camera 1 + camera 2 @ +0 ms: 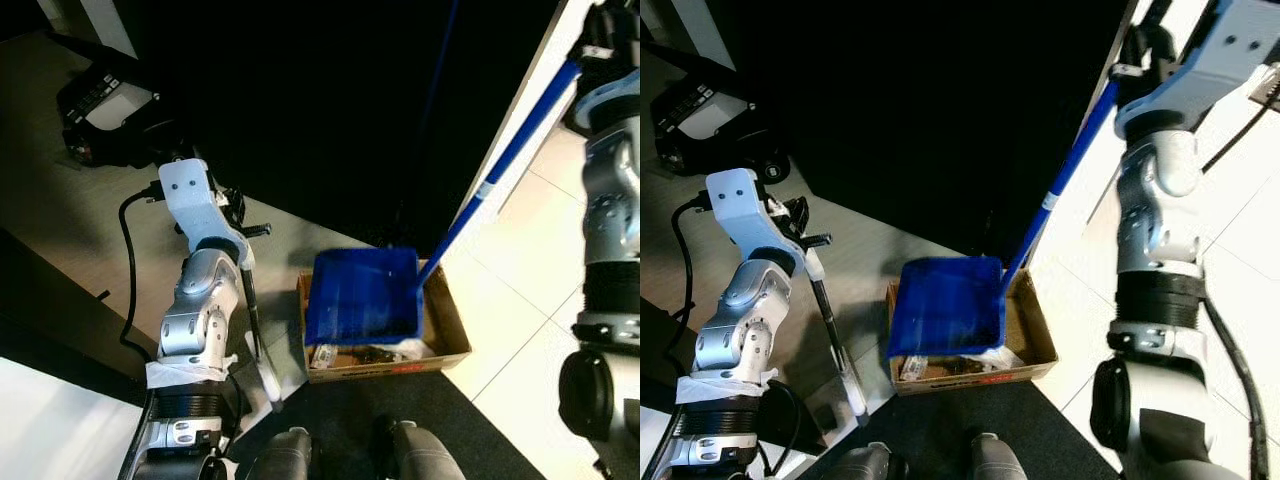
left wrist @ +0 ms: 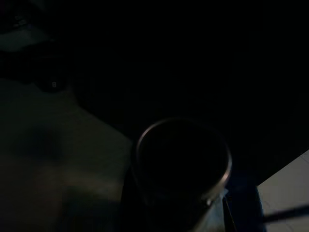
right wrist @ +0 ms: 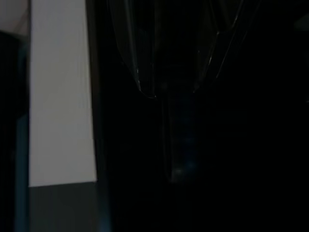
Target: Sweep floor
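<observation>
Right claw (image 1: 1130, 55) on blue dustpan (image 1: 945, 305) handle; grip obscured; left claw's too.

A pale tiled floor (image 1: 540, 250) with thin dark grout lines runs along the right side, brightly lit. Beside it a white upright panel (image 1: 520, 140) edges a large black unlit area (image 1: 320, 110). To the left the floor (image 1: 70, 220) is dimmer, greyish-beige and in shade. A dark mat (image 1: 470, 420) lies in the foreground, and a black machine with a light top (image 1: 110, 105) sits at the far left.
</observation>
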Motion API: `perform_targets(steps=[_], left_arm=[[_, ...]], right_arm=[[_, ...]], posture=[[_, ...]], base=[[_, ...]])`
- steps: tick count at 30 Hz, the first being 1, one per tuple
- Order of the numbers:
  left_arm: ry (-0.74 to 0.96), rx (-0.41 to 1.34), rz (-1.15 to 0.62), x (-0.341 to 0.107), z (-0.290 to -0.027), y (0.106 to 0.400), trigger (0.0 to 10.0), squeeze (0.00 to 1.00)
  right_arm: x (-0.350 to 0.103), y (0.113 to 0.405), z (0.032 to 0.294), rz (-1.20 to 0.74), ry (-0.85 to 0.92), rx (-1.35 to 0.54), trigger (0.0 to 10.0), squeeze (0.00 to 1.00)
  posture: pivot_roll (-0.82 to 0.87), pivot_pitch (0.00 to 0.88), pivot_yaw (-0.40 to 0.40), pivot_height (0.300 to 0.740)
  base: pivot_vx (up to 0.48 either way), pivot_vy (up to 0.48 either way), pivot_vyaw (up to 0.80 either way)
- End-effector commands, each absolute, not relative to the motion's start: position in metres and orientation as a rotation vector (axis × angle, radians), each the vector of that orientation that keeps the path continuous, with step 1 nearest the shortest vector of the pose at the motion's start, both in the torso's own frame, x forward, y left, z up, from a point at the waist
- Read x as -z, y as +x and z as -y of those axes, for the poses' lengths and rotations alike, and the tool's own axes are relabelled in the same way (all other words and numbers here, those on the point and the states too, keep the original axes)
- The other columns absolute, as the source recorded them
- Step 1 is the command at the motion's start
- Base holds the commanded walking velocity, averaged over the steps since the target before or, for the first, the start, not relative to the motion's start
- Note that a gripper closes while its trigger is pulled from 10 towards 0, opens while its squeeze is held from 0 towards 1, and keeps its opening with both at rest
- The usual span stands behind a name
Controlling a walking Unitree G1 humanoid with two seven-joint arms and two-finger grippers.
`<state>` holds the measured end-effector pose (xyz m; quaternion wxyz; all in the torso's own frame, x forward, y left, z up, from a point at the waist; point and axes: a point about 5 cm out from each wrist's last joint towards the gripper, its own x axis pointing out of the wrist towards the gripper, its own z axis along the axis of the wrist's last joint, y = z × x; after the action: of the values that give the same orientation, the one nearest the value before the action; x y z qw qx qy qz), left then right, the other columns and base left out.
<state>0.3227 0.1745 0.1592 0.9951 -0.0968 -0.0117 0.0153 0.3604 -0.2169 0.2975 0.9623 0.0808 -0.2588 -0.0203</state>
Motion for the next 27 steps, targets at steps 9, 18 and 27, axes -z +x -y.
perform_targets(steps=[9,18,27], left_arm=[[-0.182,-0.013,0.053,-0.162,-0.172,0.319,10.0,0.0],[-0.19,-0.013,0.056,-0.162,-0.172,0.318,10.0,0.0],[-0.193,-0.018,0.054,-0.162,-0.173,0.317,10.0,0.0]], right_arm=[[-0.298,0.357,0.203,0.537,0.199,0.001,10.0,0.0],[-0.297,0.357,0.201,0.528,0.199,-0.003,10.0,0.0],[-0.296,0.356,0.201,0.516,0.197,-0.001,10.0,0.0]], posture=[[0.02,0.091,0.03,0.74],[0.02,0.093,0.027,0.74],[0.02,0.096,0.027,0.74]], base=[[-0.03,0.0,0.0],[-0.368,0.0,0.0],[-0.388,0.0,0.0]])
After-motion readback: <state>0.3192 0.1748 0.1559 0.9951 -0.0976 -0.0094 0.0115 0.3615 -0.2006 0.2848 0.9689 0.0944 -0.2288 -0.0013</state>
